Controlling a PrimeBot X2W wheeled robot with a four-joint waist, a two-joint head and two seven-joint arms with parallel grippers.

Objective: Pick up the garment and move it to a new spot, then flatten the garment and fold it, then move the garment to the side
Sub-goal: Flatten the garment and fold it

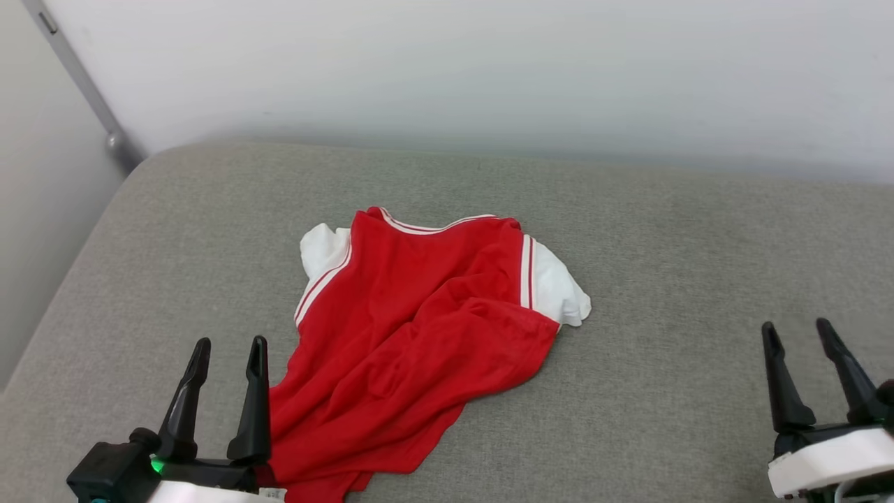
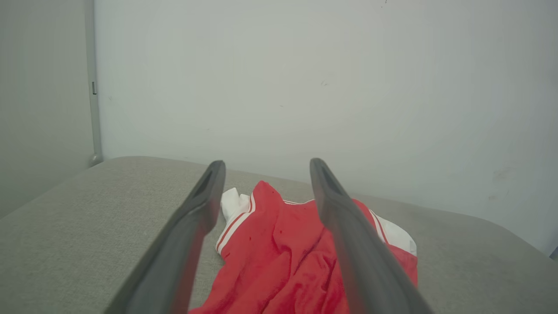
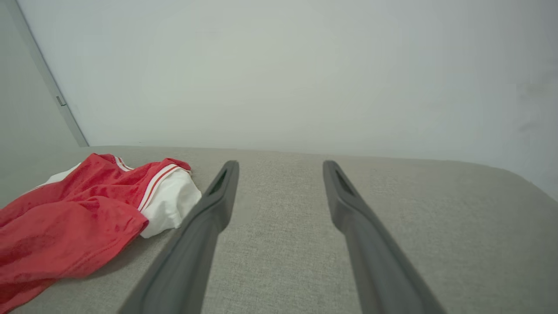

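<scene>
Garment: the red garment (image 1: 419, 314) lies on the grey fabric-covered surface (image 1: 663, 279), a little left of the middle in the head view.
Garment orientation: the neck opening with red-white striped trim points toward the wall (image 1: 489, 70); the lower part runs toward the robot and reaches the bottom edge of the head view.
Garment shape: it is not flat. The red cloth is wrinkled, with folds across the middle and the lower part bunched to the left side.
Sleeves: one white sleeve (image 1: 321, 248) sticks out at the left near the neck, the other white sleeve (image 1: 559, 286) at the right, each bordered by striped trim.
Left end effector: the left end effector (image 1: 230, 342) is at the lower left, its two dark fingers spread apart with nothing between them. It is just beside the left edge of the garment's lower part; whether it touches the cloth I cannot tell.
Left wrist view: the fingers (image 2: 196, 226) point over the garment (image 2: 279, 253) toward the wall.
Right end effector: the right end effector (image 1: 796, 325) is at the lower right, fingers also spread and empty, well apart from the garment.
Right wrist view: bare grey fabric is between the fingers (image 3: 348, 209); the garment (image 3: 65, 218) is at the left.
Background: a grey metal strip (image 1: 77, 77) runs down the corner at the far left.
</scene>
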